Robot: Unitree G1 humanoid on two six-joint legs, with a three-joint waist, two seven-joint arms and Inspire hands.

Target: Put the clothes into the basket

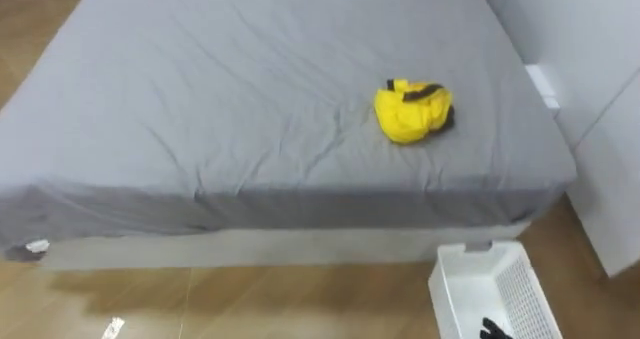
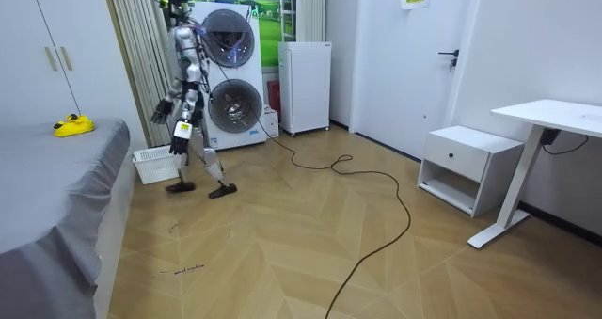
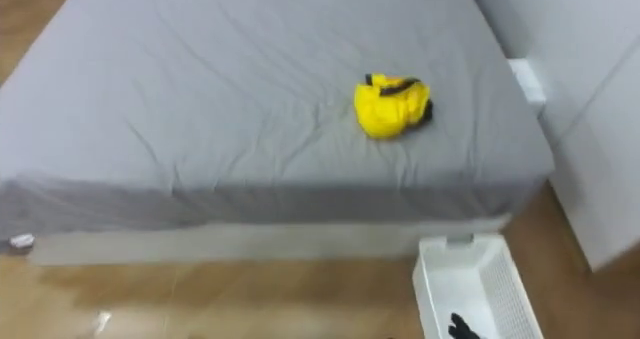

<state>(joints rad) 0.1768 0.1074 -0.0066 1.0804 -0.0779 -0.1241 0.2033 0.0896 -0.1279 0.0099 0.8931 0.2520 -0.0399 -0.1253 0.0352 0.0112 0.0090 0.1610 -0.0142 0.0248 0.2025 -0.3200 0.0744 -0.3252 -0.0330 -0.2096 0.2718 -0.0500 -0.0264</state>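
The right hand (image 1: 490, 329) just pokes in at the bottom edge, dark against the white inside of the basket (image 1: 522, 284). Little of it shows, but the fingers are released. The basket stands on the wooden floor (image 1: 250, 299) at the foot corner of the bed (image 1: 200, 99), and what I can see of its inside around the hand is bare white. The yellow clothes (image 1: 412, 110) lie bundled on the grey bed, up and to the left of that hand and well apart from it. In the room view the robot stands between the bed and the stacked washing machines (image 2: 230, 74). Its left hand (image 2: 179, 142) hangs low by the thigh, too small there to read its grasp.
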